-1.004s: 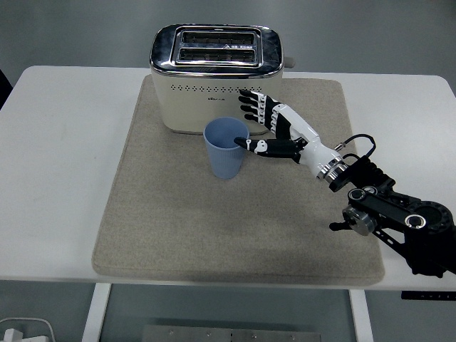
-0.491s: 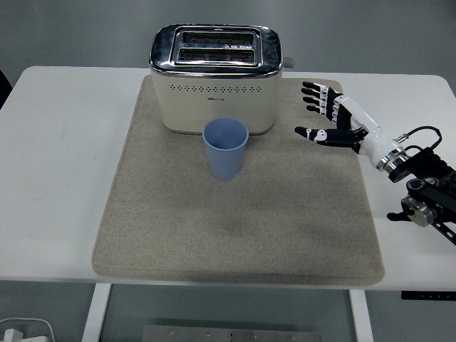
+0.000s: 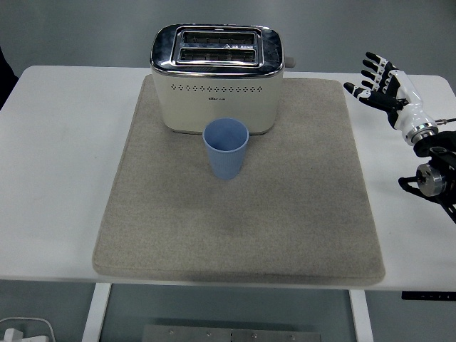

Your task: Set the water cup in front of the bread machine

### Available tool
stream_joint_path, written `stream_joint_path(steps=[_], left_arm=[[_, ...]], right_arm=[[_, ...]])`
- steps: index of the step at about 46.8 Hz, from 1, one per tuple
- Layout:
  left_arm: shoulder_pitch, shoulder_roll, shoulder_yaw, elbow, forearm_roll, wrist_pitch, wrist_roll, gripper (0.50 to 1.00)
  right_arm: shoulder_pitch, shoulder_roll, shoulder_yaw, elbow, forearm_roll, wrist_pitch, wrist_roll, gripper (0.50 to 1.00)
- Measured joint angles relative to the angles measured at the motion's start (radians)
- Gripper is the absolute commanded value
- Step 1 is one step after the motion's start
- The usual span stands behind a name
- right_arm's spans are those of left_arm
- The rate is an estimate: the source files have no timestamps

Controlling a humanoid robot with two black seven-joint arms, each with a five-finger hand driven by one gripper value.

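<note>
- The beige mat (image 3: 235, 235) lies on the white table (image 3: 57, 178) and takes most of its middle; I use the mat as my landmark.
- The blue water cup (image 3: 226, 148) stands upright on the mat, in the far half, a little left of the mat's middle line. The opening is up and I can see nothing inside it.
- Just behind the cup, on the far edge of the mat, stands the bread machine (image 3: 216, 78), cream with a shiny metal top and two slots. The cup is directly at its front side, very near; I cannot tell if they touch.
- My right hand (image 3: 385, 84) is off the mat, beyond its far right corner, over the bare table and well apart from the cup. My fingers (image 3: 372, 65) are spread wide and hold nothing.
</note>
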Motion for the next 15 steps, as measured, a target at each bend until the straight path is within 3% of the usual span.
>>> stream_joint_path(steps=[15], left_arm=[[0.001, 0.0, 0.0, 0.0, 0.0, 0.0, 0.0, 1.0]], right_arm=[[0.003, 0.034, 0.003, -0.044, 0.039, -0.015, -0.012, 0.915]])
